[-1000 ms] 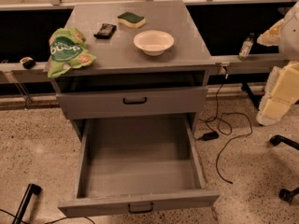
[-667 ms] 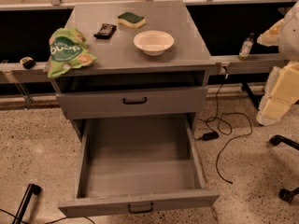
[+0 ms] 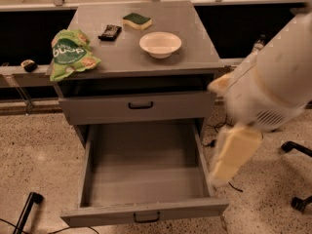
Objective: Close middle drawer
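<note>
The middle drawer (image 3: pixel 141 167) of the grey cabinet is pulled far out. Its long plain tray is empty, and its low front panel (image 3: pixel 97 217) with a small black bar handle (image 3: pixel 146 217) is near the bottom edge of the camera view. The taller-fronted drawer (image 3: pixel 139 107) above it is shut. My arm (image 3: pixel 275 89) reaches in from the upper right, blurred. Its cream end with the gripper (image 3: pixel 233 156) hangs just beside the open drawer's right wall, above the floor.
On the cabinet top (image 3: pixel 190 48) lie a green snack bag (image 3: pixel 70 52), a black bar (image 3: pixel 110 31), a green-and-yellow sponge (image 3: pixel 137 20) and a white bowl (image 3: pixel 160 44). Chair wheels (image 3: pixel 298 150) stand on the floor at right. A black leg (image 3: pixel 28 209) is at lower left.
My arm has swung in from the right edge and now hangs over the drawer's right side. The drawer itself stays open as before.
</note>
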